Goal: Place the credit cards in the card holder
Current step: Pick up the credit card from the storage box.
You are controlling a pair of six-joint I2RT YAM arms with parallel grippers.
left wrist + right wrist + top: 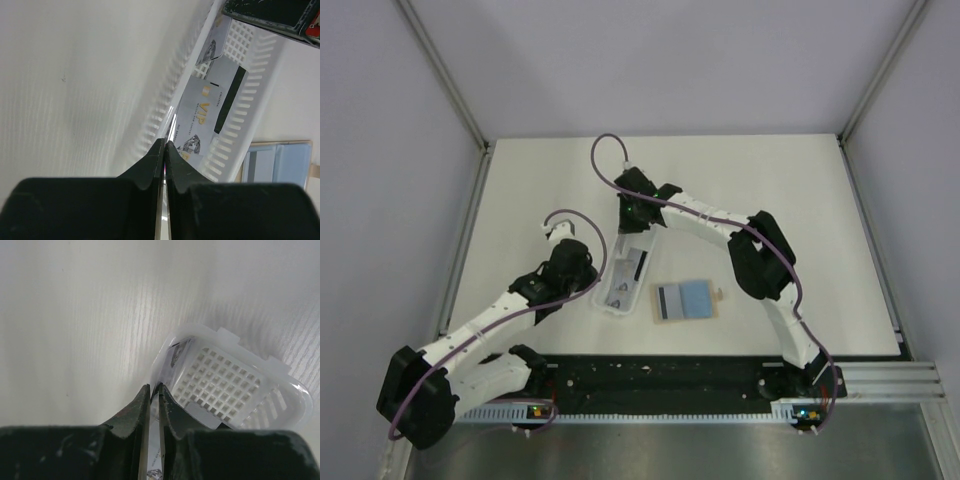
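The left gripper (165, 146) is down at the near-left side of the clear slotted tray (220, 335), its jaws drawn almost together with what looks like the tray's thin side wall nipped between them, as if to steady it. Inside the tray lie several credit cards (205, 117), a nearer one printed VIP, one partly under it with a black stripe along one edge, and another card (216, 44) further along towards the far end. There the right gripper (154, 388) hangs over the tray's end, jaws narrowed to a slit around a thin pale sheet (153, 440) seen edge-on. From the dark print low on it I take it for a card, though the tray's end wall cannot be ruled out. To the right of the tray, just beside it and flat on the table, the tan card holder (692, 299) lies open, light blue inside. On its left half a striped card (664, 301) seems to sit already, so I'd judge one card delivered and the rest to be lifted across.
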